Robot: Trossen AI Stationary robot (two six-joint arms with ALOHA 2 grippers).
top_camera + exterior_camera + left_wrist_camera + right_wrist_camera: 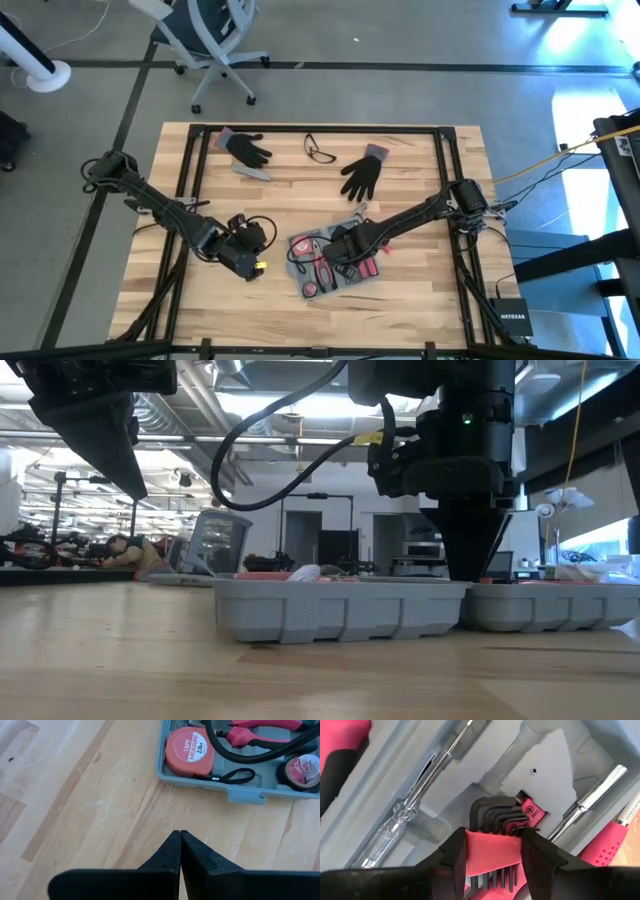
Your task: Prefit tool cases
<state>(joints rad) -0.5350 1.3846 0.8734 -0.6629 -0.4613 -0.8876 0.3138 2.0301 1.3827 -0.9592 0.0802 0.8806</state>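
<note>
Inside the open tool case, lying on the bench, the right gripper is clamping its fingers on a pink hex-key set; most recesses look filled. Beside the case, the left gripper is waiting, fingers together.

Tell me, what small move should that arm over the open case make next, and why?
Probably press the hex key set down into its recess. The right gripper has its jaws on either side of the set's pink holder, which sits over the moulded hollow in the tool case, seemingly not fully bedded. The left gripper waits shut above the bare table beside the case.
</note>
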